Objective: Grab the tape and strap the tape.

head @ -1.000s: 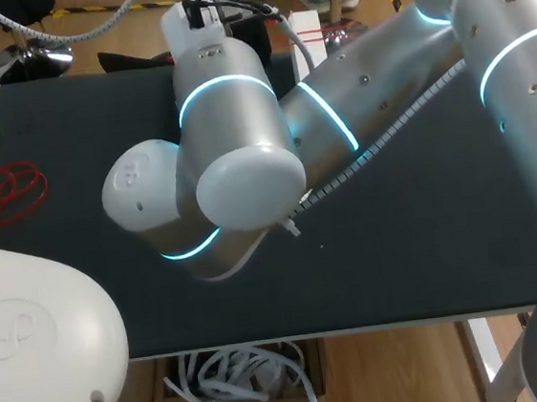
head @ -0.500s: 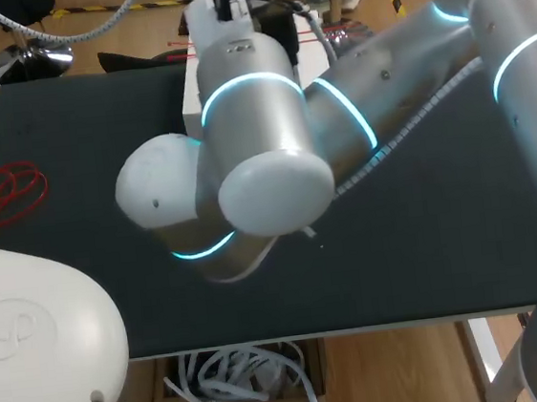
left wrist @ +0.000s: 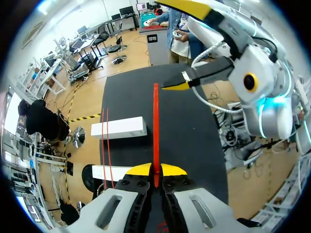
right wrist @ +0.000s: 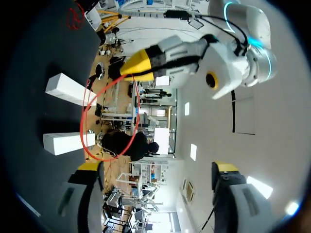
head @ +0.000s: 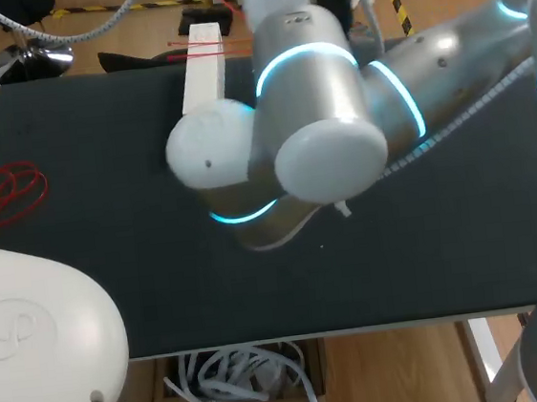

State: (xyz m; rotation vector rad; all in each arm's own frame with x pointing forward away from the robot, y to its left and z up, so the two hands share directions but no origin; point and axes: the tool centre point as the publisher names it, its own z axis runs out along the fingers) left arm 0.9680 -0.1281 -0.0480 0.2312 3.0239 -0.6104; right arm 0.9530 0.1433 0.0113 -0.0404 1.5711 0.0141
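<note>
While the left pincer is clamped shut on the red tape, the tape leaves its yellow tips as one straight line. It runs directly ahead of the pincer, raised above the dark desk. The tape's far end stops just beside one yellow fingertip of the right pincer, which faces back toward the left one. The right pincer's fingers stand wide apart with nothing between them. From its own wrist, the tape appears as a red loop hanging from the left pincer, ahead of the right pincer and off toward one finger rather than centred in the gap. Two white blocks lie on the desk beside the tape line, at the far edge. A separate red tangle lies at the desk's left, well apart. The right arm is the free one and nearest the tape. It likely needs a sideways shift so the tape crosses between both fingers.
</note>
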